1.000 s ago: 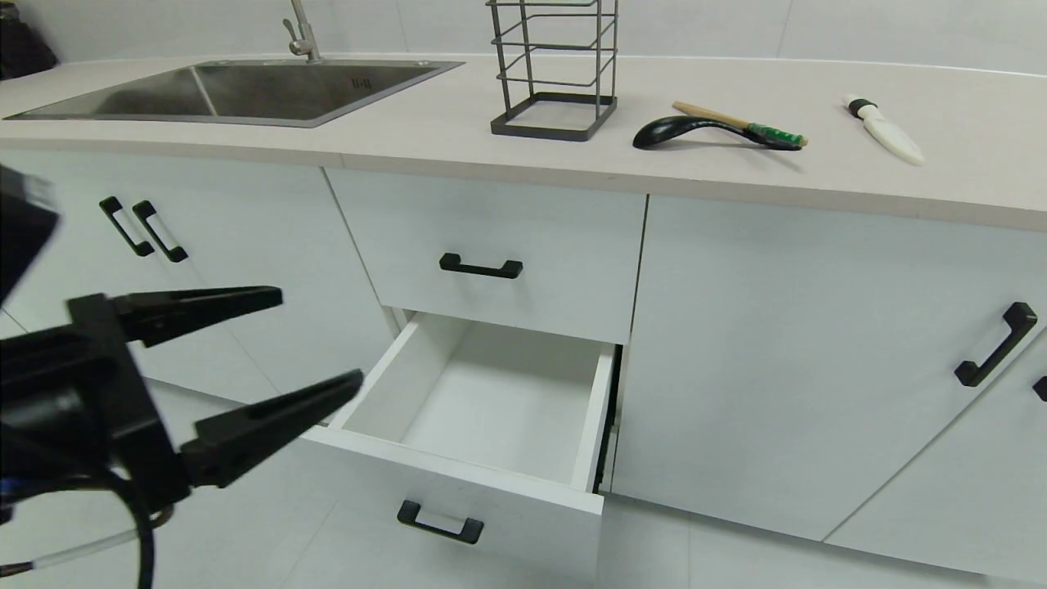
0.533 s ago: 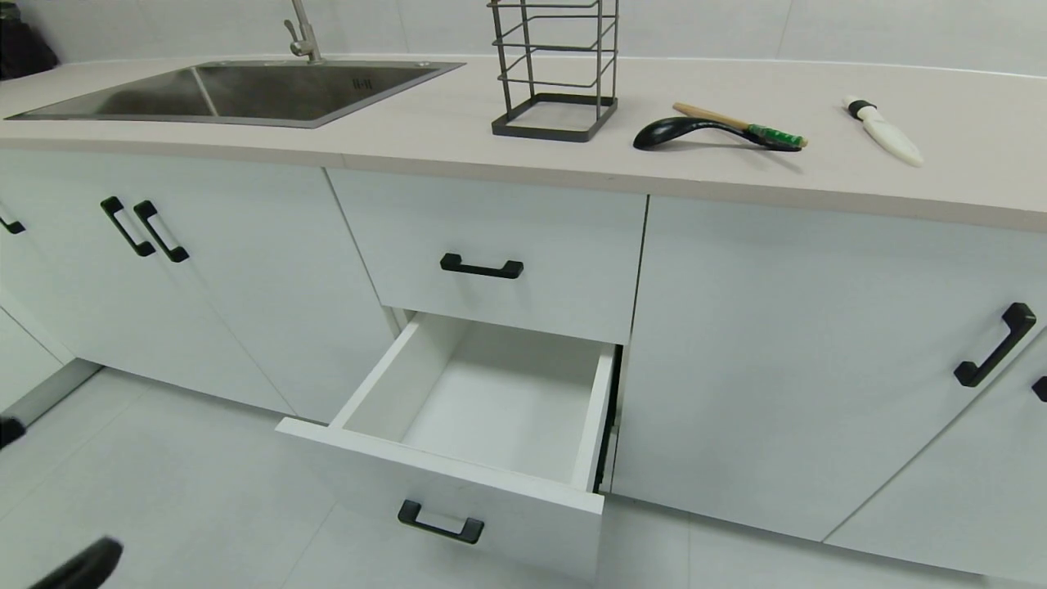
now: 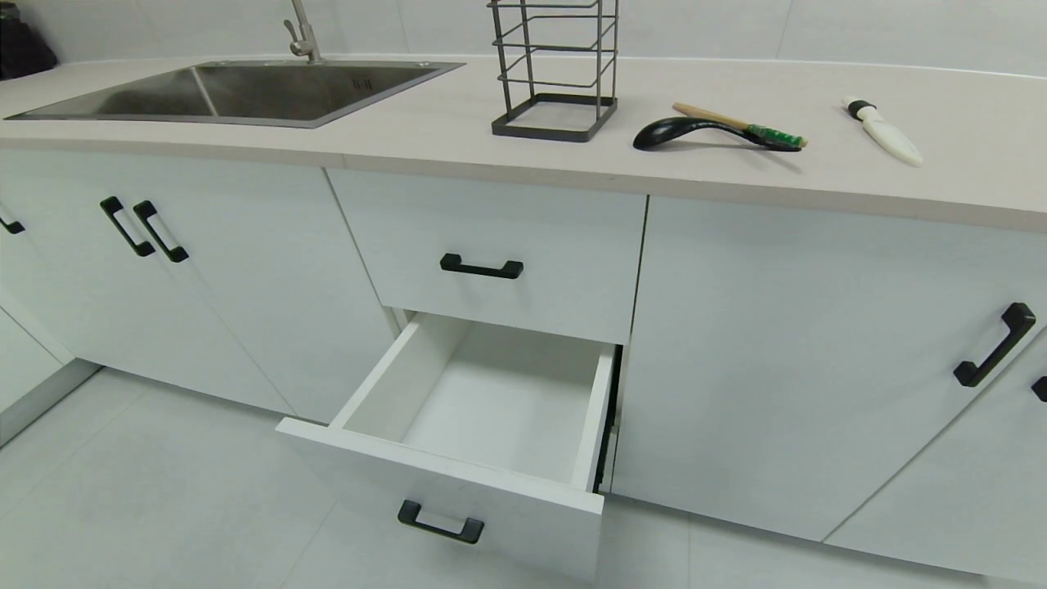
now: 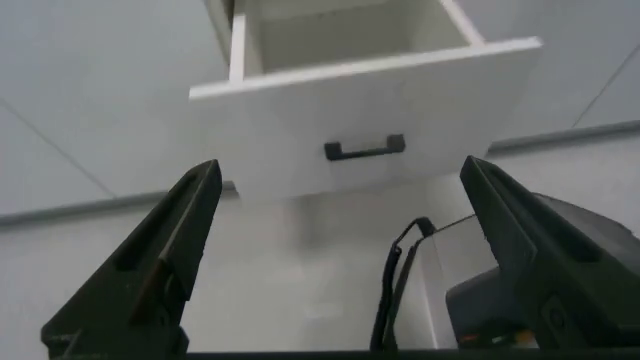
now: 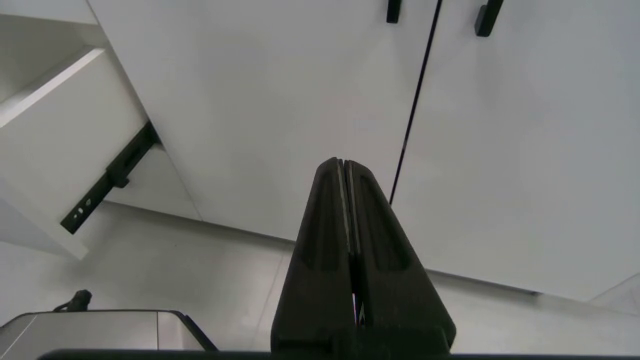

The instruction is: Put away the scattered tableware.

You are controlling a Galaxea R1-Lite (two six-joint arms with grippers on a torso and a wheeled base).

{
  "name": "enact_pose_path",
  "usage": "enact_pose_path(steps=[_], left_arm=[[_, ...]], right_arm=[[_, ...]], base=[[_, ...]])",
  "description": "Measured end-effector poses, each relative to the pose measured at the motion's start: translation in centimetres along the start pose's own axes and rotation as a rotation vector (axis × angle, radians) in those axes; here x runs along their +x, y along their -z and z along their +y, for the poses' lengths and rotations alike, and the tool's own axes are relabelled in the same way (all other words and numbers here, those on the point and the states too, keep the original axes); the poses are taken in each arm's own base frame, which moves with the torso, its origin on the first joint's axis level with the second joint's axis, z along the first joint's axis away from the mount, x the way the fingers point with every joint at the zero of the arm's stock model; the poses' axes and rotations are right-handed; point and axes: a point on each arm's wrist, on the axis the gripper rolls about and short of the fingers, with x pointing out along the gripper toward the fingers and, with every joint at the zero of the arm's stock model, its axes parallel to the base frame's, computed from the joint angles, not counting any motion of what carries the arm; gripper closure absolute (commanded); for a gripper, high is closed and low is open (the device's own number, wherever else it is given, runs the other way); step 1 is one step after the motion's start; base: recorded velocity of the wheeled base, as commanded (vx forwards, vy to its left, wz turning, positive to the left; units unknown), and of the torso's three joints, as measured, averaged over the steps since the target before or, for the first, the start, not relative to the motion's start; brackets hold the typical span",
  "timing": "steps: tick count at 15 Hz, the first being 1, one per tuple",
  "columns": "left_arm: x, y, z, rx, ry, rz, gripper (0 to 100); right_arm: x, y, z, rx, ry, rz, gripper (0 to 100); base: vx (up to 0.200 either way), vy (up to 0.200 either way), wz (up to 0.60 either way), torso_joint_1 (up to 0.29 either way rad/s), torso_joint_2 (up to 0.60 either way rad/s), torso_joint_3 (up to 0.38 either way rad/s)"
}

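The lower drawer (image 3: 523, 507) is pulled out and nothing lies in it, so the way in is ready, but I judge the putting away itself has not begun. All the tableware I can see sits on the table (image 3: 393, 147), to the right of the wire rack (image 3: 556, 78). A black spoon (image 3: 695, 131) lies on its side, a wood-handled utensil with a green end (image 3: 740, 124) lies against its handle, and a white, knife-shaped piece with a black band (image 3: 883, 132) lies well apart from both, farther right. The left pincer (image 4: 340, 170) hangs low in front of the drawer's face, spread wide and carrying nothing. The right pincer (image 5: 345, 170) is pressed closed on nothing, down by the cupboard doors beside the drawer. Three pieces are left to carry over, and I would expect the drawer to be pushed closed at the end.
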Motion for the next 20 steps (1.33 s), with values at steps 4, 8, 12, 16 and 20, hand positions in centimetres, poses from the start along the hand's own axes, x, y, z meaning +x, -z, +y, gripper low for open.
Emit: enact_pose_path(steps=[4, 8, 12, 16, 20], left_arm=[[-0.2, 1.0, 0.1, -0.109, -0.219, -0.076, 0], [0.0, 2.0, 0.1, -0.098, -0.279, -0.092, 0], [0.0, 2.1, 0.1, -0.065, -0.264, -0.092, 0], [-0.1, 2.1, 0.2, -0.033, -0.317, -0.083, 0], [-0.1, 2.1, 0.2, -0.09, -0.314, -0.092, 0]], right_arm=[[0.0, 0.0, 0.0, 0.003, 0.001, 0.0, 100], [0.0, 0.0, 0.0, 0.004, 0.0, -0.001, 100], [0.0, 0.0, 0.0, 0.003, 0.002, -0.001, 100], [0.0, 0.0, 0.0, 0.0, 0.003, -0.001, 100], [0.0, 0.0, 0.0, 0.001, 0.004, -0.001, 100]], base=[[0.0, 0.0, 0.0, 0.0, 0.0, 0.0], [0.0, 0.0, 0.0, 0.0, 0.0, 0.0], [0.0, 0.0, 0.0, 0.0, 0.0, 0.0], [0.0, 0.0, 0.0, 0.0, 0.0, 0.0], [0.0, 0.0, 0.3, -0.001, 0.0, 0.002]])
